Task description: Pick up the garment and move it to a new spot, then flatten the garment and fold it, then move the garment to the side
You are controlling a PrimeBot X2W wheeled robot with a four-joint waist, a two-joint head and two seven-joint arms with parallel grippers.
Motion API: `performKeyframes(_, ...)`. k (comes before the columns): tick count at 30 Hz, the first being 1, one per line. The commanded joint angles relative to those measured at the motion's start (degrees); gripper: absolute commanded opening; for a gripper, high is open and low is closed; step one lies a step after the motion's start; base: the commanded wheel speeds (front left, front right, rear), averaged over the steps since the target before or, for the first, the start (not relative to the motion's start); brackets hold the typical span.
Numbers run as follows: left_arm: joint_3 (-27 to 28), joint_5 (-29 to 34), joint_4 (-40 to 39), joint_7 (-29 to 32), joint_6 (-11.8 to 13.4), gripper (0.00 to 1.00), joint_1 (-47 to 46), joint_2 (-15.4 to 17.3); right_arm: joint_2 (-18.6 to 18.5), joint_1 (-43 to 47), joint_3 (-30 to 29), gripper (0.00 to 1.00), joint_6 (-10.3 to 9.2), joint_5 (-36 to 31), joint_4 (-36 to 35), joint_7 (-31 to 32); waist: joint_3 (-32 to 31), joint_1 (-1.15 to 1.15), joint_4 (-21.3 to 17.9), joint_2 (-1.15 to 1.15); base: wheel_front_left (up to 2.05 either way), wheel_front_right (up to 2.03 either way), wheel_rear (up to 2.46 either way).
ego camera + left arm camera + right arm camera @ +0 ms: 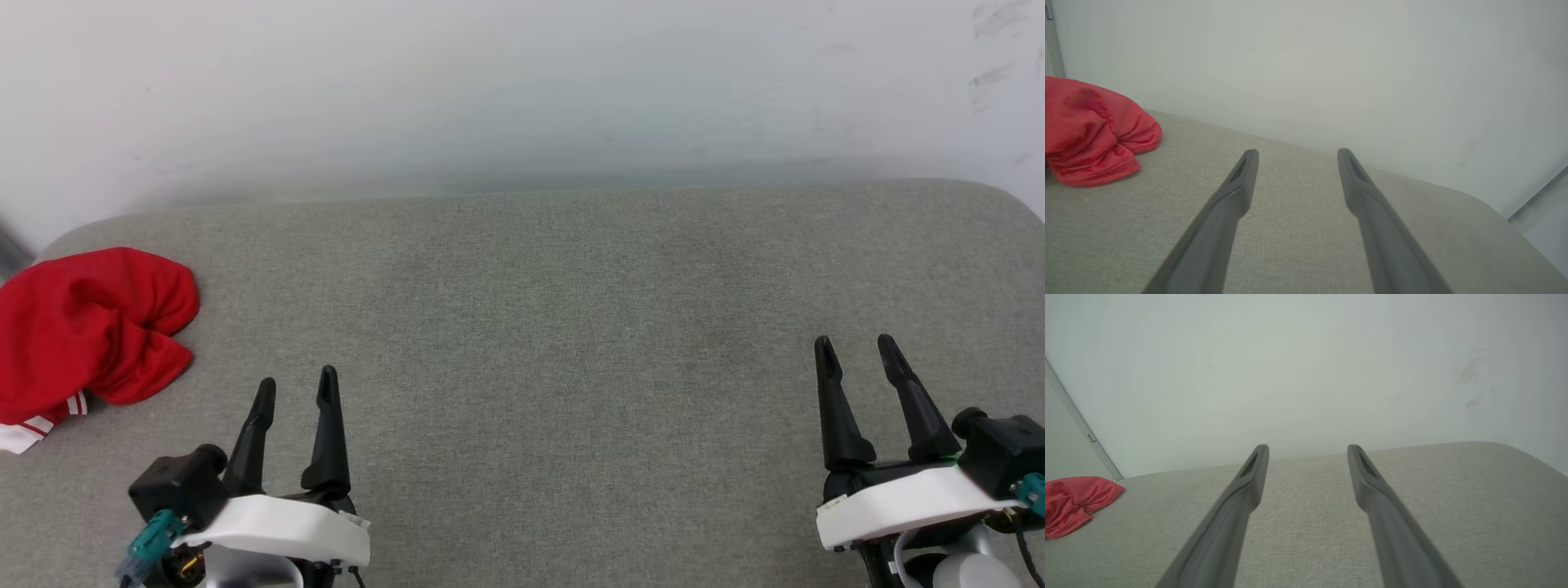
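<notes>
The red shirt (86, 331) lies crumpled at the far left edge of the grey cushion (555, 327); left gripper (296, 389) hovers near and right gripper (856, 347) far off, both spread open, holding nothing

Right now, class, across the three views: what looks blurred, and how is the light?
Head view: even light, grey cushion sharp, faint shadow under the red shirt. Left wrist view: left gripper blurs toward the bottom edge. Right wrist view: right gripper likewise.
</notes>
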Motion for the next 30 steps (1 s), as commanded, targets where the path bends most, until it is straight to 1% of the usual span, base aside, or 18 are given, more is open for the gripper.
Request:
performKeyframes(1,-1.36,1.8,-0.51,-0.57,1.08,1.0,-0.19,0.95,0.03,-0.3,0.11,1.0,0.0,-1.95,-0.63,-0.61,0.03,0.0,0.0,0.0,0.0,0.0,0.0)
performKeyframes(5,-3.9,3.58,-0.42,-1.18,3.24,1.0,-0.2,2.21,0.04,0.05,0.01,1.0,0.0,-4.47,-0.33,-1.18,0.04,0.0,-0.02,0.0,0.0,0.0,0.0)
performKeyframes(10,-6.58,5.81,0.16,-1.9,4.91,1.0,-0.19,3.46,0.04,0.49,0.06,1.0,0.0,-7.12,0.65,-1.87,0.02,0.0,-0.09,0.0,0.0,0.0,0.0)
performKeyframes(14,-8.22,7.4,1.09,-2.47,5.13,1.0,-0.13,4.24,0.05,0.59,0.27,1.0,0.0,-9.27,1.11,-2.44,0.03,0.0,-0.16,0.0,0.0,0.0,0.0)
performKeyframes(21,-10.62,11.3,1.79,-3.43,6.9,1.0,-0.55,5.38,0.06,0.46,0.67,1.0,0.0,-12.87,1.39,-3.34,0.26,0.0,-0.24,0.0,0.0,0.0,0.0)
performKeyframes(24,-11.5,11.71,1.3,-3.76,6.44,1.0,-0.48,5.27,0.06,0.49,0.85,1.0,0.0,-14.25,1.38,-3.74,0.29,0.0,-0.26,0.0,0.0,0.0,0.0)
performKeyframes(30,-9.49,11.83,0.81,-4.47,4.45,1.0,0.75,3.59,0.07,0.84,1.58,1.0,-0.01,-15.65,0.96,-4.46,0.27,0.0,-0.29,0.0,0.0,0.0,0.0)
